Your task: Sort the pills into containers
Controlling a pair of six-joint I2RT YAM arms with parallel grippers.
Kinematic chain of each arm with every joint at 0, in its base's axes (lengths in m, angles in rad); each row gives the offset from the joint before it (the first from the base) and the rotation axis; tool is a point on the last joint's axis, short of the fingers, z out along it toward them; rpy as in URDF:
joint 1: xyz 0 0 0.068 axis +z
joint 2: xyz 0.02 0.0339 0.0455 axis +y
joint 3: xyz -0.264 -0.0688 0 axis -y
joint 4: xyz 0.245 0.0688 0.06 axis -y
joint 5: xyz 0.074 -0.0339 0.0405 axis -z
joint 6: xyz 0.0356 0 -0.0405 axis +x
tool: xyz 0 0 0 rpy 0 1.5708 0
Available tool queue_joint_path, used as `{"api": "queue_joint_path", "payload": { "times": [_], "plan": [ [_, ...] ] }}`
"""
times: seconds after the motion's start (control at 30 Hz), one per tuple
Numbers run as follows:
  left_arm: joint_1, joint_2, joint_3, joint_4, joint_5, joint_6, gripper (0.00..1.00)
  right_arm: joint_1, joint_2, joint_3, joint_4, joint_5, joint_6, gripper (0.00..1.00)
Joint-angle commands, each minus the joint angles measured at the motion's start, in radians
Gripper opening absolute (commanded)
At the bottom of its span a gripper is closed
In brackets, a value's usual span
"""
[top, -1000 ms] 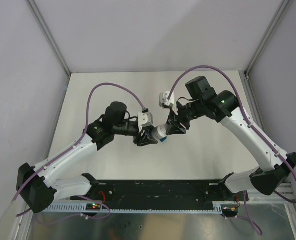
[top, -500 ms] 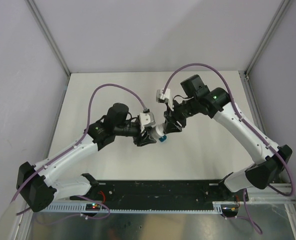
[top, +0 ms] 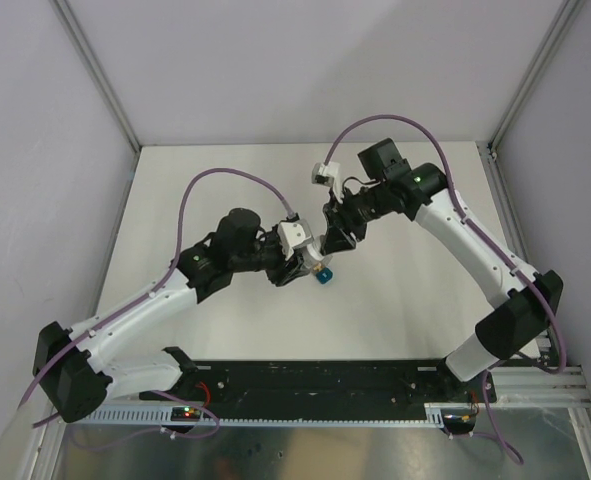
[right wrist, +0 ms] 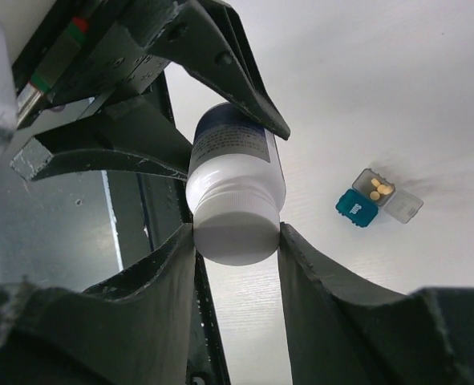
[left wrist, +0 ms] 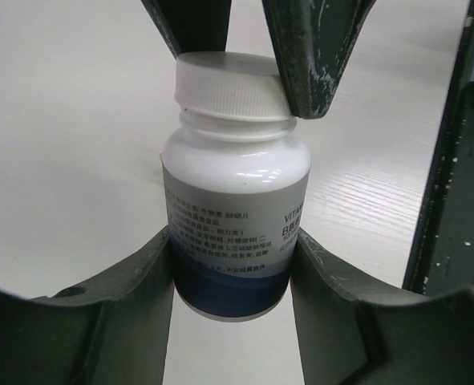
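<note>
A white capped pill bottle with a dark blue band hangs above the table between both grippers. My left gripper is shut on its lower body. My right gripper is shut on the white cap. On the table below lie the containers: a closed teal compartment joined to an open grey one holding a few yellow pills. From above, the left gripper and right gripper meet over the bottle and hide most of it, with the teal container just beside them.
The pale table is walled in by grey panels on three sides. A black rail with the arm bases runs along the near edge. Purple cables loop above both arms.
The right arm has swung left and its gripper has turned over the bottle's cap. The left gripper and the bottle have shifted slightly left. Both grips have held.
</note>
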Motion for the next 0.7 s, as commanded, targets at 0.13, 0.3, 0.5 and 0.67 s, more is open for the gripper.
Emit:
{"api": "queue_joint_path", "payload": {
  "times": [0.13,0.3,0.5,0.67],
  "plan": [
    [-0.037,-0.011,0.001,0.208,-0.188,0.006,0.0,-0.007,0.112,0.079,-0.074,-0.154,0.097,0.1],
    [-0.064,-0.006,-0.013,0.216,-0.255,0.035,0.0,-0.018,0.182,0.14,-0.142,-0.176,0.097,0.1],
    [-0.077,-0.004,-0.028,0.224,-0.285,0.058,0.0,-0.025,0.211,0.183,-0.191,-0.172,0.088,0.15],
    [-0.079,-0.005,-0.031,0.228,-0.276,0.054,0.0,-0.025,0.202,0.182,-0.197,-0.169,0.091,0.26]
  ]
}}
